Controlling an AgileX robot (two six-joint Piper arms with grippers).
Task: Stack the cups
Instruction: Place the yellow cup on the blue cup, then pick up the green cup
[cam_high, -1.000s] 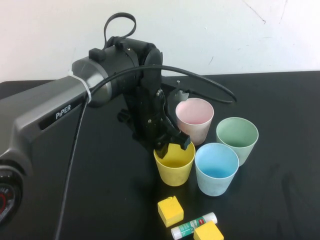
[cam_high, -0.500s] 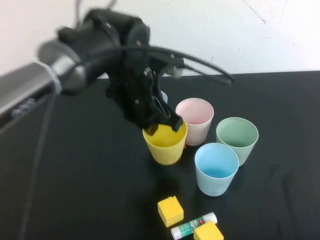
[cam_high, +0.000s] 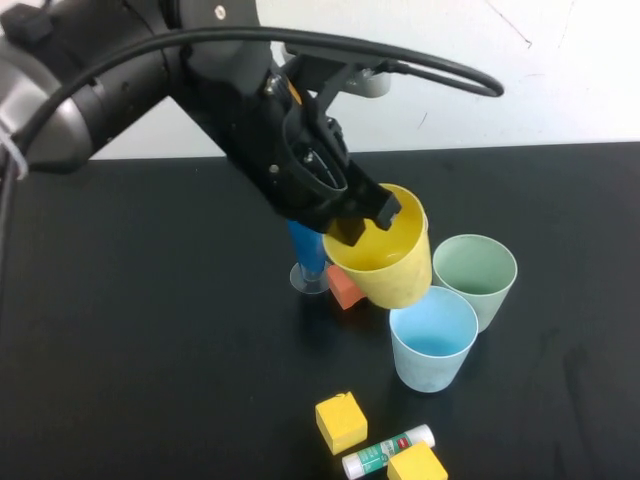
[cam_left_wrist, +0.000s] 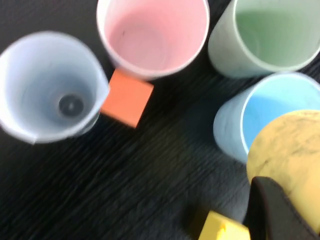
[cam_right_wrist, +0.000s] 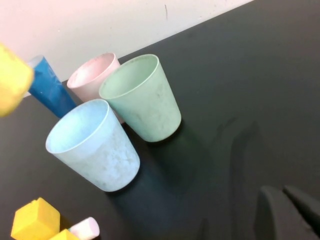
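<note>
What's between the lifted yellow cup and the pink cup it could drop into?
Nothing visible. The left tool is shut on the yellow cup, held tilted in the air in front of the pink cup, whose mouth is open and empty. The right tool sits off to the side, shut.

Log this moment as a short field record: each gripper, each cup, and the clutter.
left gripper: shut on the rim of the yellow plastic cup, held tilted above the table
right gripper: shut, low over the table, holding nothing
pink plastic cup: upright, hidden behind the yellow one in the high view
green plastic cup: upright
light blue plastic cup: upright, nearest the camera
stacking: none nested yet
clutter: tall blue conical glass, orange block, two yellow blocks, glue stick
</note>
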